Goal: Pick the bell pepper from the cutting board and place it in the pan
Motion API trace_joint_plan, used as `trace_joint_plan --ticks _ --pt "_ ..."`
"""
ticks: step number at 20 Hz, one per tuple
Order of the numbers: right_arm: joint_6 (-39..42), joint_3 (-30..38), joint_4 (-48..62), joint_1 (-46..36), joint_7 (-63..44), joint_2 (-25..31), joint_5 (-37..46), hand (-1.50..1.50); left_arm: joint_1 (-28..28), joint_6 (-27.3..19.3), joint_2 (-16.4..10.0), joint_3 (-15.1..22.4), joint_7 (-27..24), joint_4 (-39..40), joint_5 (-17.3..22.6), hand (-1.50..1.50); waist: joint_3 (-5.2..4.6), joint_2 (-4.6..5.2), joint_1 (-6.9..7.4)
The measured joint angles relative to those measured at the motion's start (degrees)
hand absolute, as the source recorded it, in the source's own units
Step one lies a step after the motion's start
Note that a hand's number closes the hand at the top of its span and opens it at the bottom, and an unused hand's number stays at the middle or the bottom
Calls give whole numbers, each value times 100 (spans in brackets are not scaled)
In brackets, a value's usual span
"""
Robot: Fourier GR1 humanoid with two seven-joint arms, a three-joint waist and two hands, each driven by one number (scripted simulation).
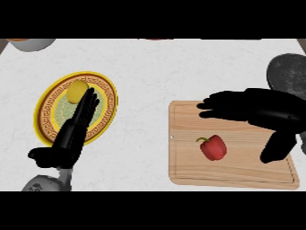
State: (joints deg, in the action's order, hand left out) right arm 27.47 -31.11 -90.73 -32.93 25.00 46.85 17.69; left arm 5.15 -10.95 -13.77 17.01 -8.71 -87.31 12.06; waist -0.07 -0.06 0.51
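A red bell pepper (213, 148) with a green stem lies on the wooden cutting board (202, 173), near its middle. My right hand (268, 112) hovers over the board's far right part, fingers spread toward the left and thumb pointing down, holding nothing; the pepper lies below and left of it, apart from it. The dark pan (297, 75) sits at the right edge, behind the board, partly cut off. My left hand (72, 130) rests open with straight fingers over the yellow-rimmed plate (105, 114).
A yellow fruit (76, 90) lies on the plate just left of my left fingertips. A grey bowl (31, 44) shows at the far left corner. A small red thing (156, 39) peeks in at the far edge. White counter lies between plate and board.
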Motion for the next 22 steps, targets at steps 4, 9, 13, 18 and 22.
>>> trace_joint_plan --ticks 4,9,13,18,22 --pt "-162 -553 -83 52 -215 -186 982 -150 -1 -7 43 -20 17 -38 -44 0 4 3 1" --pt "-228 -914 -149 234 -602 -416 1942 -150 -143 -4 60 6 173 -283 -125 0 6 0 -14" --pt "-145 -739 -41 456 -460 -563 2401 -150 -228 -4 225 -6 35 -173 -299 0 6 3 -32" --pt "-151 -522 162 693 -310 -897 2949 -150 -235 73 309 -106 168 -265 -408 0 7 4 -34" --pt "-93 -302 375 785 -217 -1273 3293 -150 -272 240 342 -242 115 -226 -445 0 6 5 -31"
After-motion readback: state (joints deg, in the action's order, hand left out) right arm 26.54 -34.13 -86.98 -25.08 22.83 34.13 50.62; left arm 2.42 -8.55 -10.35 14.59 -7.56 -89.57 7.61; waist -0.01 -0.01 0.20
